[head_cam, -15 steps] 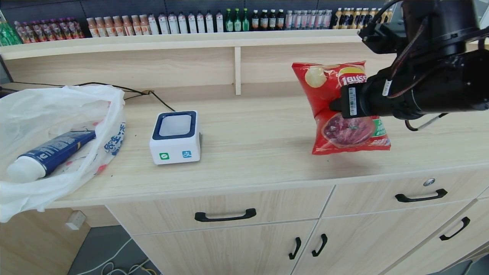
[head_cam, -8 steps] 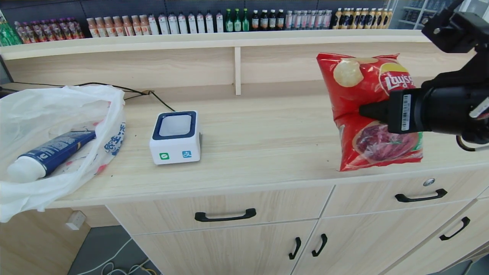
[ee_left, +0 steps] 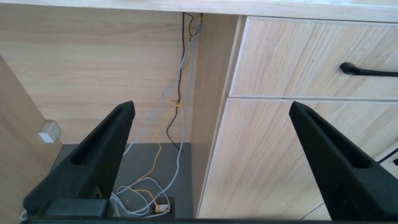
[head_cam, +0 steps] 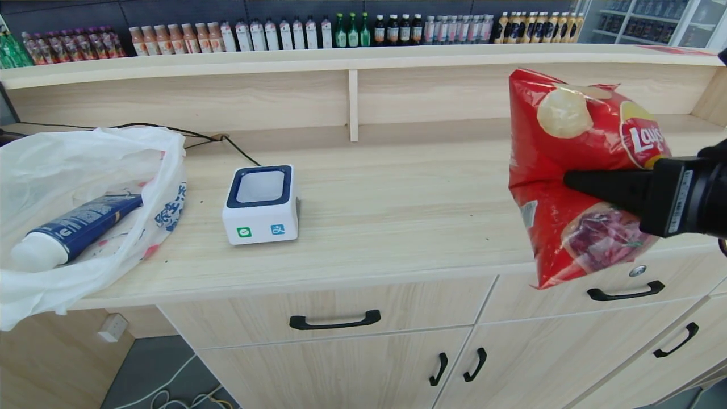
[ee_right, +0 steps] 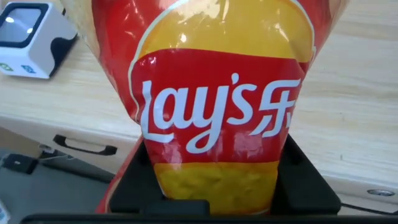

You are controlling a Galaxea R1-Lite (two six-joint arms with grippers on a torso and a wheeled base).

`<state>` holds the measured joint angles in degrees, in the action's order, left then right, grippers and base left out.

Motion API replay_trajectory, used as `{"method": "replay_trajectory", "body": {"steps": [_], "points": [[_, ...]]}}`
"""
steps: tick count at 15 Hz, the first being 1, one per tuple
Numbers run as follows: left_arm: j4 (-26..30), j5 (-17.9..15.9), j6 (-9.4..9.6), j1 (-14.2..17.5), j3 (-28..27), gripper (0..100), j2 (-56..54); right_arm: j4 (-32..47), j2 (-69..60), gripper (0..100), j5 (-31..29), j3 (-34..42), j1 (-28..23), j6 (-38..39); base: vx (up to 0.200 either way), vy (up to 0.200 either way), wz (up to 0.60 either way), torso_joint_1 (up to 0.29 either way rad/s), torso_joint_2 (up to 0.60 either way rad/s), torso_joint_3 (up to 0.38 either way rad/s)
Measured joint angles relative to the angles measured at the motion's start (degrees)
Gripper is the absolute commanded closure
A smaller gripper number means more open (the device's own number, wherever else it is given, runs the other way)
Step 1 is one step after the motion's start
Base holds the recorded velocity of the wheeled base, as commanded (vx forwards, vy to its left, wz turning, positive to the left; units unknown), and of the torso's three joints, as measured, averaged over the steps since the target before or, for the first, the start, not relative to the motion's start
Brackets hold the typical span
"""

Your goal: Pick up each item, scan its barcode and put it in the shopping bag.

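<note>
the right gripper (head_cam: 569, 180) was clamped across the middle of the chip bag (head_cam: 568, 130), held upright in the air over the front edge of the counter (head_cam: 397, 221), well apart from the scanner (head_cam: 261, 203). the step called for carrying the bag over the scanner window and turning its barcode face squarely downward, without crushing the foil. the left gripper (ee_left: 211, 155) hung spread wide and empty by the cabinet front (ee_left: 298, 56).
</note>
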<state>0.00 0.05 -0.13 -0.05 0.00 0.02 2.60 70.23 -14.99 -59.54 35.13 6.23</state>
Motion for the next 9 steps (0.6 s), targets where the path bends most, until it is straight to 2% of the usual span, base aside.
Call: {"method": "replay_trajectory", "body": {"steps": [4,6,9], "points": [[0.00,0.02,-0.02,0.02,0.00,0,0.00,-12.52,-7.01,100,6.63,15.27,0.00,0.26,0.000,0.000,0.00,0.000,0.00,0.000],[0.00,0.02,0.00,0.02,0.00,0,0.00,-17.10,-11.25,100,13.78,22.60,-0.05,2.39,0.000,0.000,0.00,0.000,0.00,0.000],[0.00,0.02,-0.02,0.02,0.00,0,0.00,-20.99,-14.88,100,15.95,26.20,-0.02,8.13,0.000,0.000,0.00,0.000,0.00,0.000]]}}
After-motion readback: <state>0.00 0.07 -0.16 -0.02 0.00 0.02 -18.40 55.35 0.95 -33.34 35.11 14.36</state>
